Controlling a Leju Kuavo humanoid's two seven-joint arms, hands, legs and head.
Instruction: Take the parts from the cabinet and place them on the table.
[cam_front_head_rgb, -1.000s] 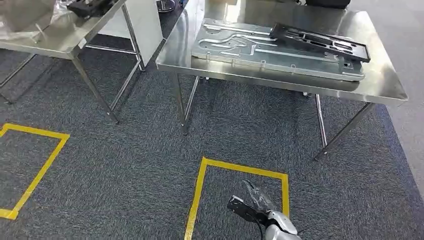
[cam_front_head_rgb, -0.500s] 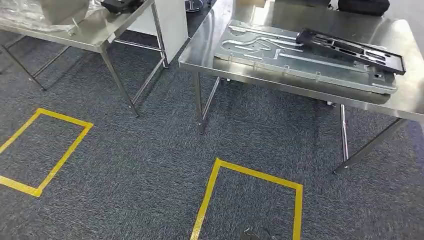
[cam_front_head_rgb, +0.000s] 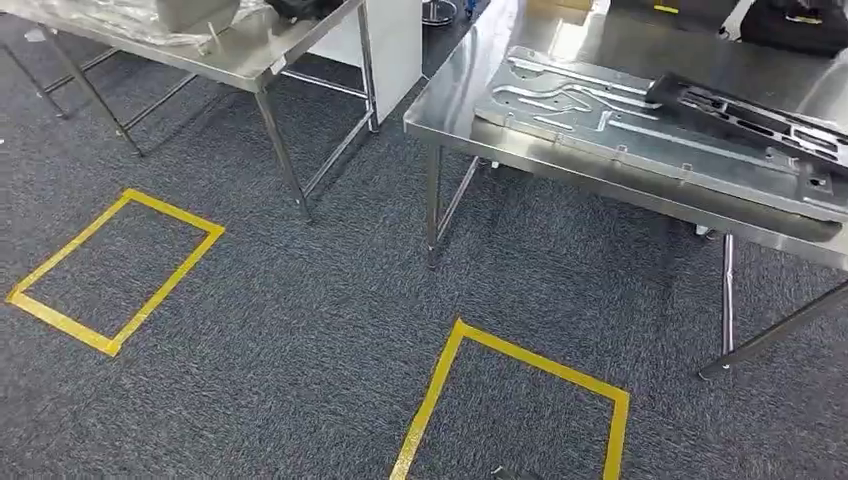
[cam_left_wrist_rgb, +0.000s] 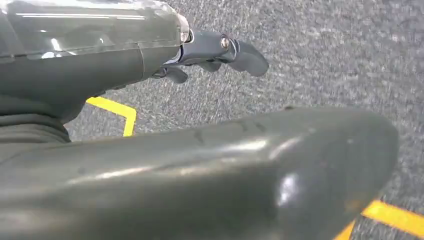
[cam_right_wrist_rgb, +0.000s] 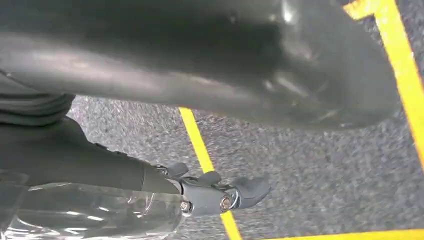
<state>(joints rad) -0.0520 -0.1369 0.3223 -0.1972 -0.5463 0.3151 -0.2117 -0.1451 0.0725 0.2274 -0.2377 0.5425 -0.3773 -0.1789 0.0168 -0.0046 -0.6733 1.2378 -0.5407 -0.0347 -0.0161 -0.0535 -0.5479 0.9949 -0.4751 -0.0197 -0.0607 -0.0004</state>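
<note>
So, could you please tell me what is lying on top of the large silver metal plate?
A flat black slotted frame lies across the silver plate, tilted. The plate's surface beneath it is hidden.

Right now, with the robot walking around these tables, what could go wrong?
The black part lies across the silver plate near the steel table's front edge; a bump against the table might shift it toward the floor. The table's slanted leg reaches out over the carpet, so a foot could catch it. Both the left hand and the right hand hang empty, so nothing can be dropped yet.
</note>
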